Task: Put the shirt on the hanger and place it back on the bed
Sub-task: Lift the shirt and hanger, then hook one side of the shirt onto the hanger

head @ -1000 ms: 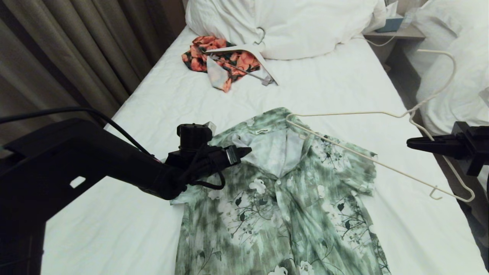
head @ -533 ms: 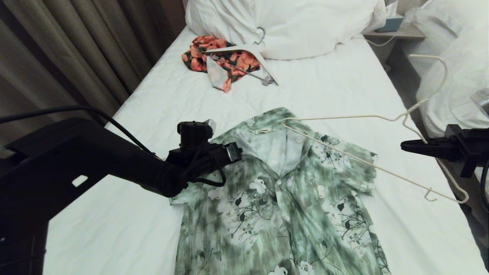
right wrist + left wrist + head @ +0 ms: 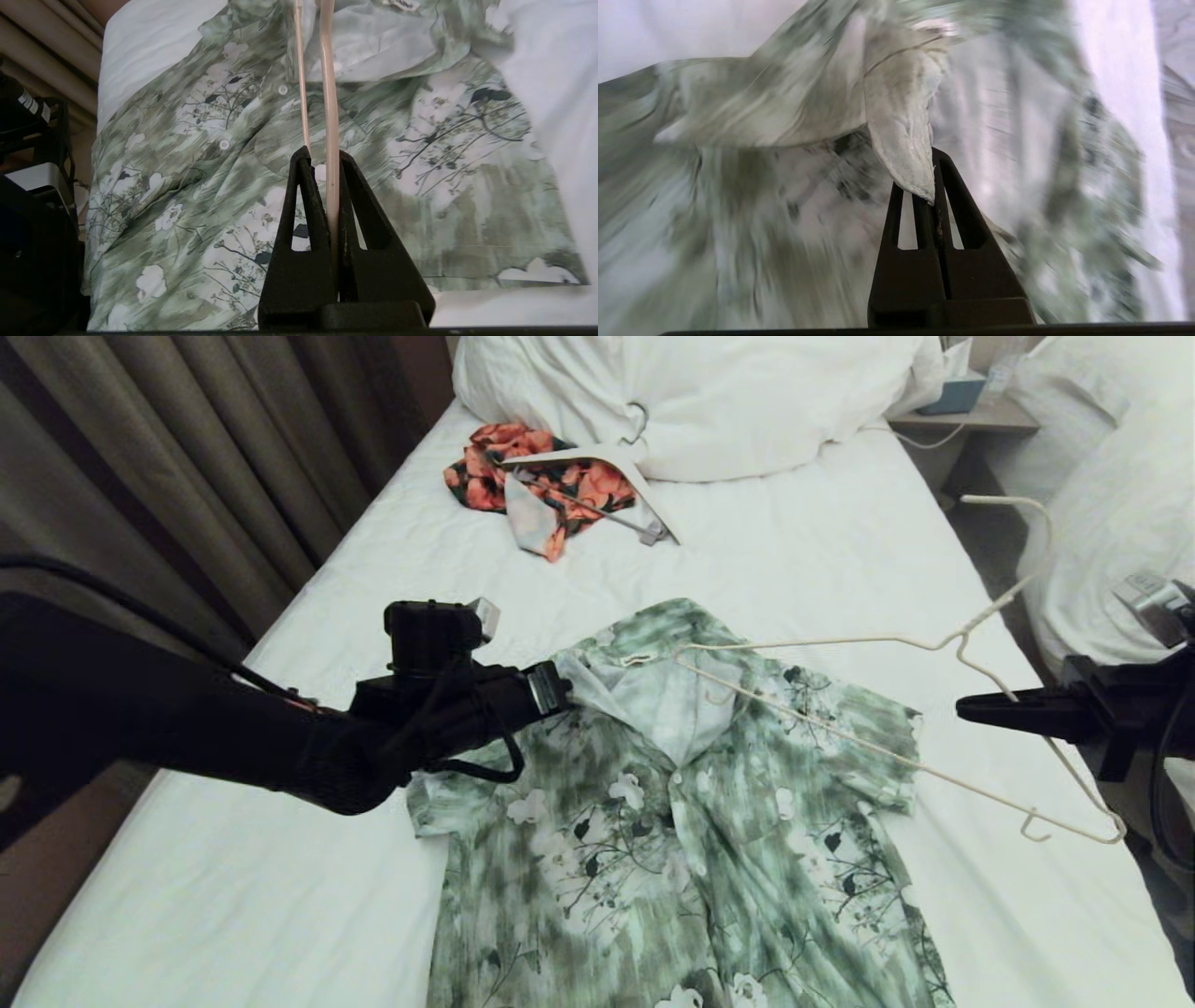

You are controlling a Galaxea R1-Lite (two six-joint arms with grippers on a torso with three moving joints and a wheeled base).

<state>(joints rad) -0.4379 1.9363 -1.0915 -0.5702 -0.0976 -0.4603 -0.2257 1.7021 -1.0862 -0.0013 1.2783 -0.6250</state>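
The bed (image 3: 803,560) fills most of the head view, its white sheet running up to a bulky duvet (image 3: 691,401) at the far end. Curtains (image 3: 187,457) hang along its left side, and a second bed (image 3: 1111,523) stands to the right across a narrow gap, with a nightstand (image 3: 971,415) at the head of that gap. Near the duvet lies an orange garment (image 3: 551,481) with a white clip hanger (image 3: 607,476) on top of it, well apart from the shirt.

The left arm crosses the lower left of the head view and covers the shirt's left shoulder. The shirt's hem runs off the bottom edge. The left wrist view is smeared, so little beyond the collar tip can be read there.

The shirt (image 3: 672,840) lies flat, front up and buttoned, in the near half of the bed, mottled green and white with white flowers and dark stems. The left gripper (image 3: 560,683) is clamped on the tip of the shirt's collar (image 3: 906,154), lifting it off the sheet. The hanger (image 3: 896,756), thin cream wire, is held above the shirt's right shoulder, one end over the open neck and its hook out beyond the bed edge. The right gripper (image 3: 971,707) pinches the hanger's wire between closed fingers.
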